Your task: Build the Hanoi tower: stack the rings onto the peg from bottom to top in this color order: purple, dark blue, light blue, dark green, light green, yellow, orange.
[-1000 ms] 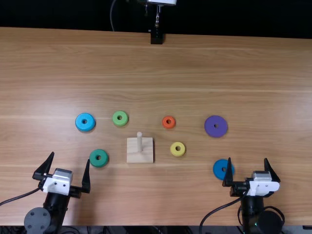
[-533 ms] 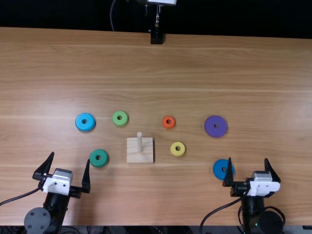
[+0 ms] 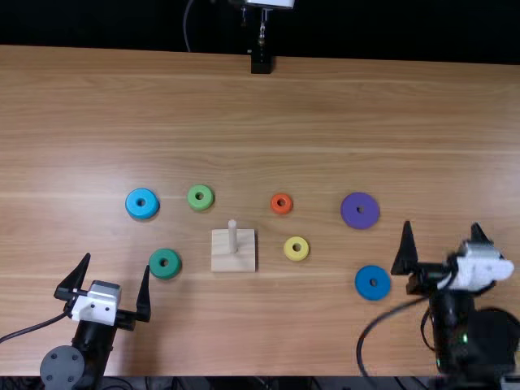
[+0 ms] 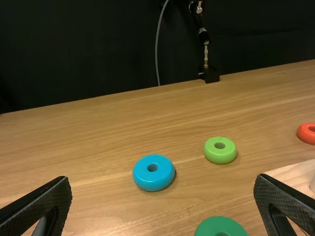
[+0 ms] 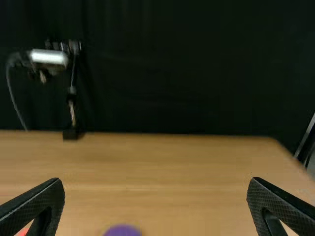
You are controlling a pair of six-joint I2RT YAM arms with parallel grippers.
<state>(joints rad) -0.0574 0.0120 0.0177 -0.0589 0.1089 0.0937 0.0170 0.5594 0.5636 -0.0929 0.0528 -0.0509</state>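
In the top view, the purple ring lies right of centre, left of and slightly above the nearer right hand, whose fingers stand wide apart.

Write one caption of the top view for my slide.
Seven coloured rings lie around a bare wooden peg, both black grippers open, tower not yet begun.

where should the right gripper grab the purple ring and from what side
Likely by its outer rim, at two opposite edges, with the right gripper coming down from above: the purple ring lies flat and its hole looks narrow.
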